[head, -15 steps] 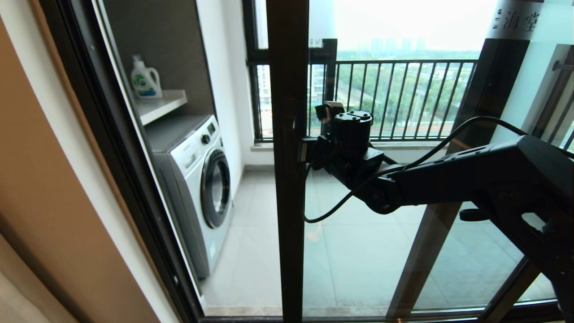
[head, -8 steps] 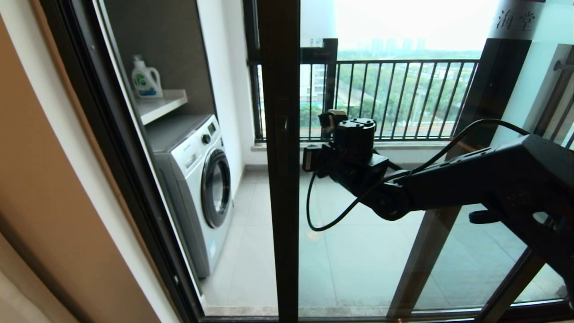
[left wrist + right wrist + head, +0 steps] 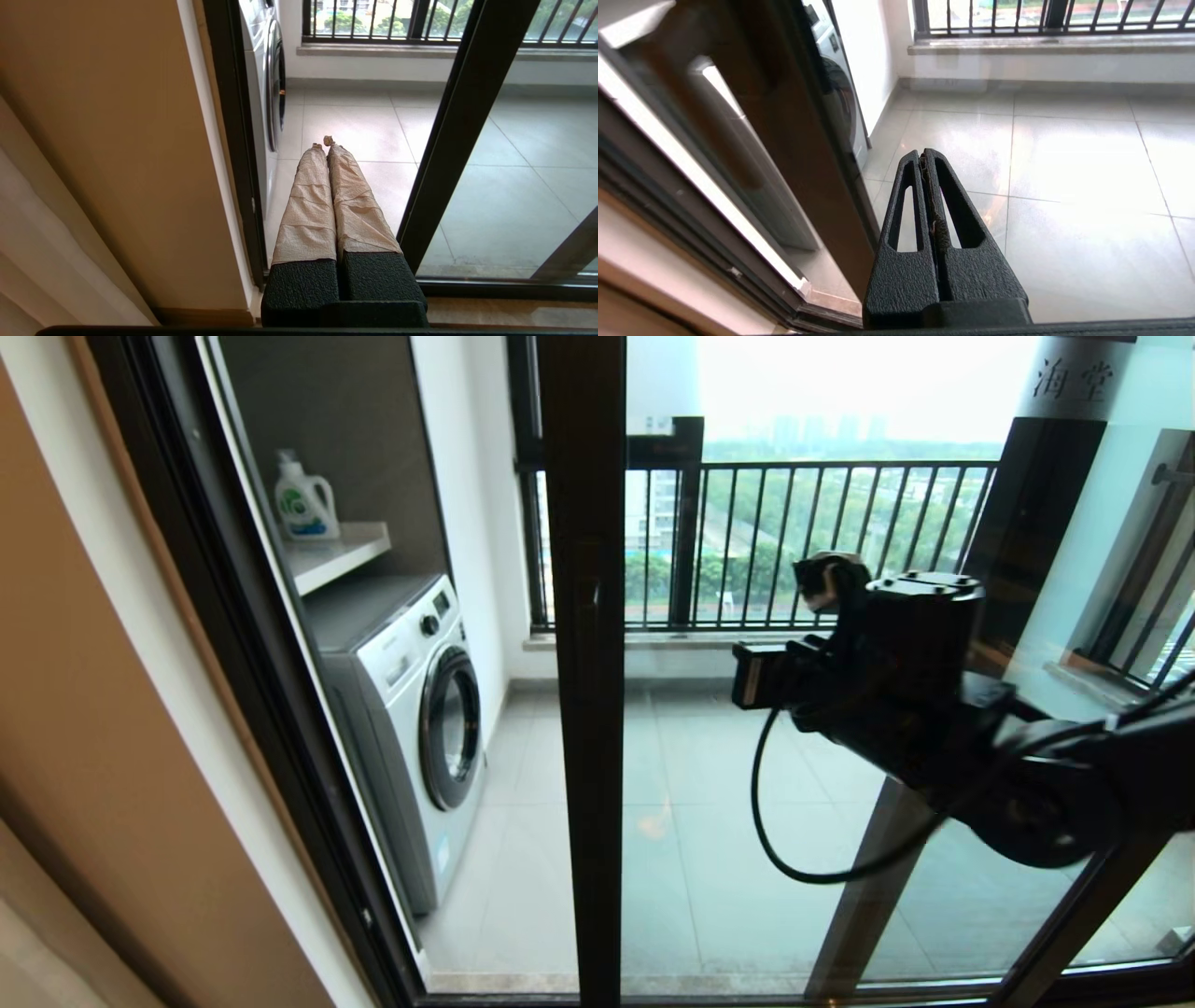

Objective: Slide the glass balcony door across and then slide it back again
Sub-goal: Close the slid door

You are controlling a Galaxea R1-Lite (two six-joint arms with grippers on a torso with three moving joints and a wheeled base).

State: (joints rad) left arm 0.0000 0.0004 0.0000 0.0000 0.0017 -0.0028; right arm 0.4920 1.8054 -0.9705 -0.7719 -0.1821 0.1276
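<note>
The glass balcony door (image 3: 747, 859) stands with its dark brown edge post (image 3: 583, 709) upright mid-view, its bar handle (image 3: 592, 616) on that post. A frosted band with characters (image 3: 1074, 378) shows at the top right. My right gripper (image 3: 747, 677) hangs in front of the glass, well to the right of the post and touching nothing. In the right wrist view the right gripper (image 3: 923, 153) is shut and empty, with the door post (image 3: 784, 116) beside it. My left gripper (image 3: 324, 142) is parked low and shut, between the wall jamb and the door post (image 3: 462, 116).
A gap stays open between the dark outer frame (image 3: 233, 663) and the door post. Beyond it are a washing machine (image 3: 420, 709), a detergent bottle (image 3: 303, 504) on a shelf, and the balcony railing (image 3: 840, 541). A tan wall (image 3: 93, 709) is on the left.
The door post slid slightly left, then stopped. My right gripper left the post's edge and drew back to the right, nearer the head camera.
</note>
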